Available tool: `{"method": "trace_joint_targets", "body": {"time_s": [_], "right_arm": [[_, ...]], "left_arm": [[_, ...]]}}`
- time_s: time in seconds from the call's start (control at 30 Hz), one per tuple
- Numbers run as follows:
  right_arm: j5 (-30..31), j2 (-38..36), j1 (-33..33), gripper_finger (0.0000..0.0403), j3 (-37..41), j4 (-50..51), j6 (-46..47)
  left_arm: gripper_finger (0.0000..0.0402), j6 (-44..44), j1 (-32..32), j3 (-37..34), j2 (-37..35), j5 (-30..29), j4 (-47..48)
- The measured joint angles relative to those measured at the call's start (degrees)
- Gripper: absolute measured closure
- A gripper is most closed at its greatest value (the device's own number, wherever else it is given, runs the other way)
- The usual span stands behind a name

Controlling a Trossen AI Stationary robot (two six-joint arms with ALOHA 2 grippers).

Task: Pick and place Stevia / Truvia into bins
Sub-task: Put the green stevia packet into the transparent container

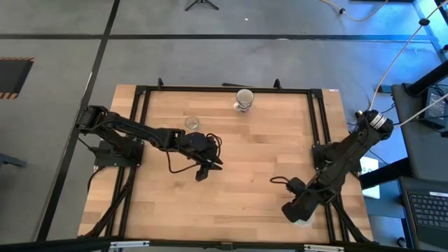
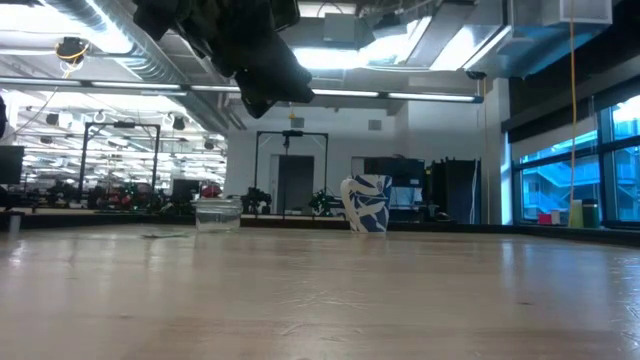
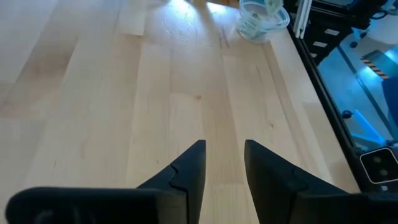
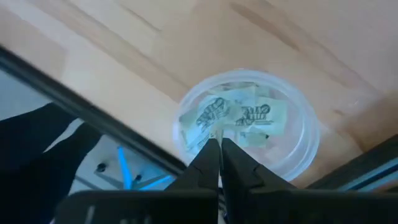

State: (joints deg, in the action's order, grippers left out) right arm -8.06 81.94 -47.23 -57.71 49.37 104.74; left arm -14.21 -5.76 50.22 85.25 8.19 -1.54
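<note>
Stevia sachets point(image 4: 233, 121), white with green print, lie heaped in the clear round bin point(image 4: 305, 149) at the near right corner of the tabletop point(image 1: 238, 161), and that bin is your landmark here. Your right end effector point(image 4: 220, 144) hangs directly above the bin with its two fingers pressed together; one sachet's edge sits right at the tips, but you cannot tell from the wrist view whether it is pinched or merely lying beneath them. The pose suits a drop-off: held over the middle of the bin, anything released there falls inside the walls rather than onto the wood.

Well away from the bin, toward the middle of the tabletop, your left end effector point(image 3: 224, 163) hovers above bare wood with its fingers apart and nothing between them, a stance that fits a reach for the next sachet. No loose sachet shows on the wood beneath it.

Farther still from the bin, along the back edge, stands a blue-and-white patterned cup point(image 1: 244, 100), and a small clear container point(image 1: 192, 123) sits between that cup and the left arm. The left wrist view shows the bin with its sachets, not that container.
</note>
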Motion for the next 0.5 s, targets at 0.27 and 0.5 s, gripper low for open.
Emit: {"method": "trace_joint_targets", "body": {"time_s": [0.27, 0.5], "right_arm": [[-1.02, 4.05, -0.27, 0.0398, 0.00, 0.00, 0.05], [-1.07, 4.90, -0.27, 0.0370, 0.02, -0.11, 0.15]], "left_arm": [[0.0293, 0.02, 0.00, 0.00, 0.00, 0.00, 0.02], [0.0295, 3.07, -0.37, 0.02, 0.00, 0.17, 2.09]]}}
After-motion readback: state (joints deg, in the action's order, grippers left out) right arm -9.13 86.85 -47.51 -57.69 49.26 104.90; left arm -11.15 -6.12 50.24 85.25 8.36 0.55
